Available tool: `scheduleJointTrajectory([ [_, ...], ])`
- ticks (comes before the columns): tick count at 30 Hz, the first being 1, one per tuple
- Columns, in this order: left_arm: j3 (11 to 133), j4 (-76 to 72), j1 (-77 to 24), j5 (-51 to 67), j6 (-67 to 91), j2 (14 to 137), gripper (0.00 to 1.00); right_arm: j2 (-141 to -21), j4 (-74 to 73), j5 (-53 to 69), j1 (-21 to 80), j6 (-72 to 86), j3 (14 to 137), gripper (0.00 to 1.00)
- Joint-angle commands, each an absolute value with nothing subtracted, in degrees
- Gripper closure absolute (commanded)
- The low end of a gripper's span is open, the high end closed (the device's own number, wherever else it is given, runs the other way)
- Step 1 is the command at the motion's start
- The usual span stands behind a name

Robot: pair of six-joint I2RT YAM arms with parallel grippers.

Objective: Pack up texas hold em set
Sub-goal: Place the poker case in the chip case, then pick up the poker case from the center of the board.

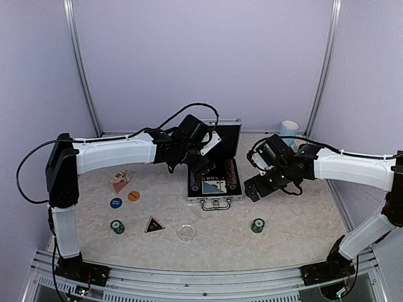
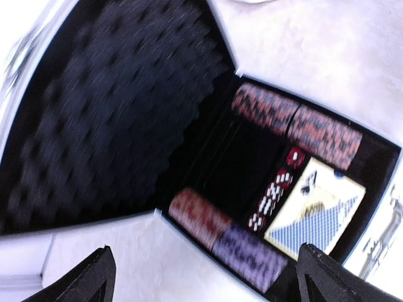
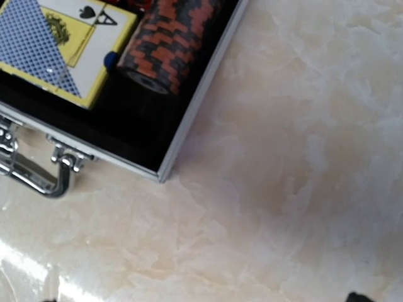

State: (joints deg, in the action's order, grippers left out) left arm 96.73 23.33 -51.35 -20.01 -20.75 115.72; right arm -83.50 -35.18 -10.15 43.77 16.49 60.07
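Note:
The silver case [image 1: 215,200] of the texas hold em set lies open mid-table, its lid [image 1: 221,133] raised. Inside are chip rows [image 2: 296,123], a blue card deck [image 2: 315,211] and red dice [image 2: 274,195]. My left gripper [image 1: 204,166] hovers over the case's left part, open, with nothing between its fingers [image 2: 94,277]. To the right of the case my right gripper [image 1: 253,189] is open over bare table beside the case's corner [image 3: 162,173]. On the table lie a red deck [image 1: 119,181], blue disc [image 1: 116,202], orange disc [image 1: 133,195], black triangle [image 1: 154,224], clear disc [image 1: 186,233] and two green chip stacks [image 1: 118,226] [image 1: 257,225].
A light-blue mug [image 1: 289,132] stands at the back right near the wall. The case's handle [image 3: 31,170] points toward the table's near edge. Frame posts rise at both back corners.

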Motion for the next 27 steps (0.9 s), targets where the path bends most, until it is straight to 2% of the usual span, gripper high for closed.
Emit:
scheduleJointTrajectory([
  [1,88.5,28.6,-50.5,-26.1,-13.5,106.8,0.01,-82.7,-33.0,-10.4,44.5,14.1,61.0,0.01],
  [6,83.4,33.0,-45.4,-34.0,-5.6,100.1,0.01,-82.5,-30.8,-9.6,44.5,12.2,60.7,0.01],
  [11,80.3,38.5,-37.9,-35.7,1.4,97.3,0.01,-83.4,-31.1,-9.9,44.5,9.5,61.9,0.01],
  [18,77.0,43.5,-25.1,-28.3,5.8,96.2,0.01,-82.2,-29.6,-9.1,44.5,8.7,62.4,0.01],
  [23,75.4,43.0,-19.2,-21.1,6.2,94.4,0.01,-80.9,-28.9,-8.8,44.5,9.1,61.4,0.01],
  [27,75.6,42.8,-16.5,-19.1,6.0,95.7,0.05,-80.1,-28.8,-7.9,44.5,9.2,61.2,0.01],
])
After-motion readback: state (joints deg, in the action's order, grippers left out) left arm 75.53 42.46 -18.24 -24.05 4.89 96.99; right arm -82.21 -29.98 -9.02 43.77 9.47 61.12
